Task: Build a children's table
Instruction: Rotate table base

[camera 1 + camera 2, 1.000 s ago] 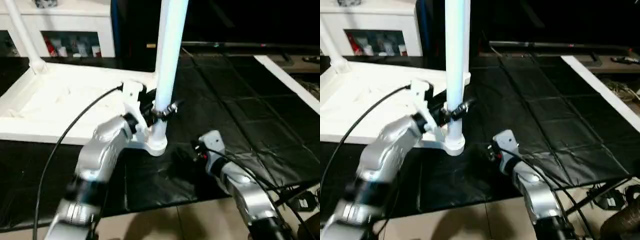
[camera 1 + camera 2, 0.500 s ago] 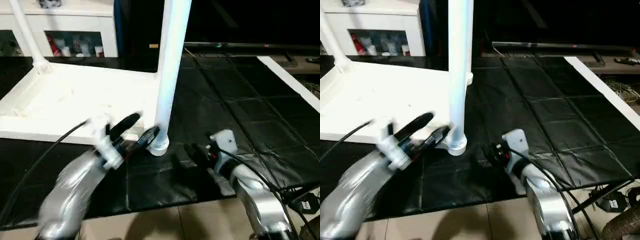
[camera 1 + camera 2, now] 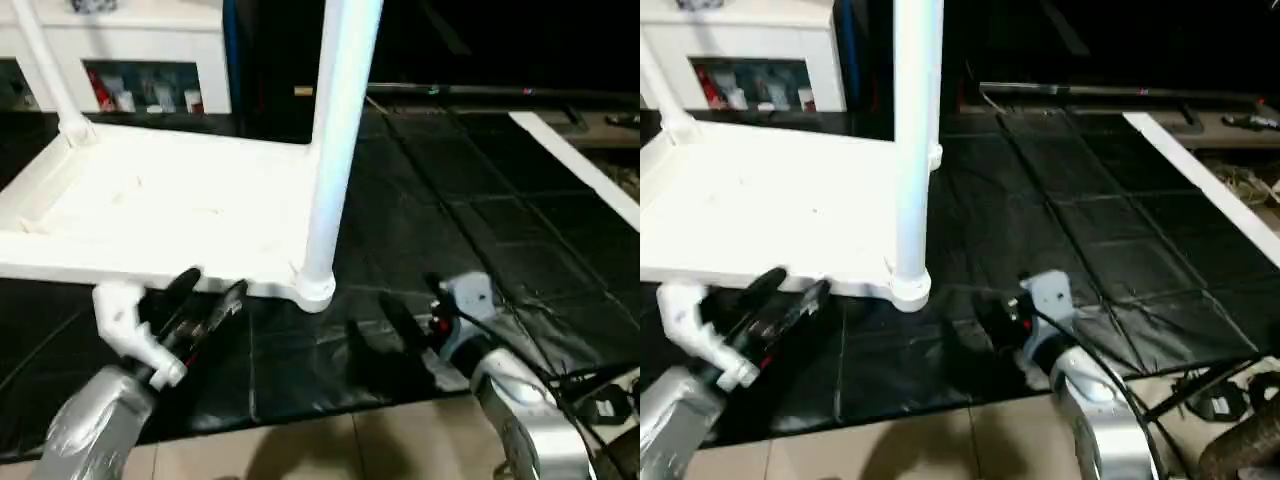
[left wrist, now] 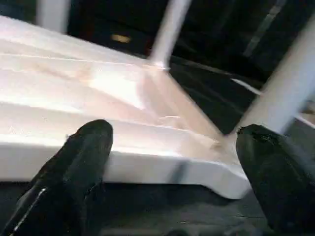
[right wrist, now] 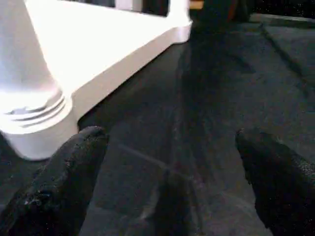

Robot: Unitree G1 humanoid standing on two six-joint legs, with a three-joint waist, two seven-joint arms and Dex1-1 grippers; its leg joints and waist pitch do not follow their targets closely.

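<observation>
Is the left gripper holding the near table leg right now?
No, the left gripper hangs open in front of the tabletop, apart from the leg.

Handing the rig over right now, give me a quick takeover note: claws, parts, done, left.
Left claw: open, empty, just in front of the tabletop's near edge.
Right claw: open, empty, over the black mat, right of the near corner.
Tabletop: upside down on the mat.
Near leg: standing upright in the near right corner socket, free of both claws.
Far legs: standing at the far left and far right corners.
Done: three legs seen in place.
Left: the near left corner can't be judged from here; check it, and how firmly the near leg sits.
</observation>
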